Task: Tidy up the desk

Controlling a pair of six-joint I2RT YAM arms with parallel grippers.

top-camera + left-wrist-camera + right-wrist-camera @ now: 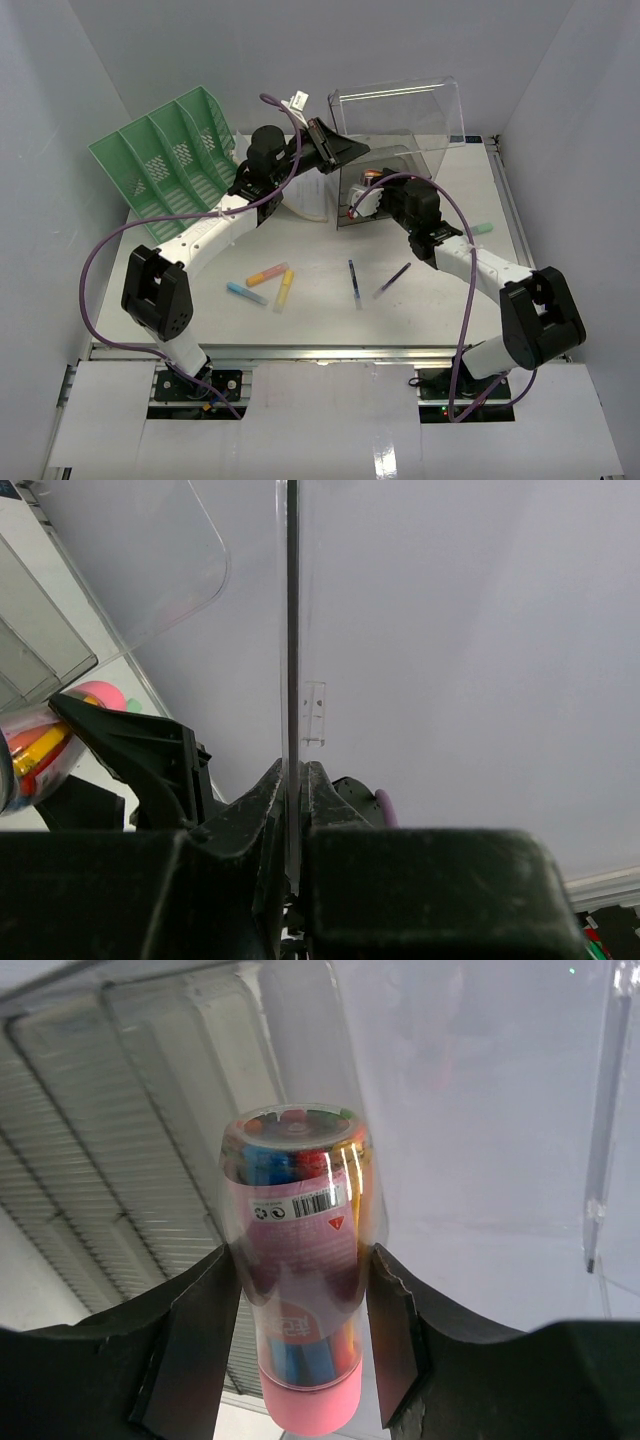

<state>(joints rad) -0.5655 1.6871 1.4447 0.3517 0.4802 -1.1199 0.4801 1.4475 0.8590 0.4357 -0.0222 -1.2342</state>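
Between pale grey walls, the white surface (320, 300) spans from near rail to far wall. At far centre, left fingers (266, 792) pinch a clear box (400, 120) panel; right fingers (200, 1310) clasp a marker tube (295, 1220) inside it.

Plain pale grey walls (300, 60) rise beyond the left fingers (345, 150) and off to both sides of them; soft, even light leaves only faint shadows.
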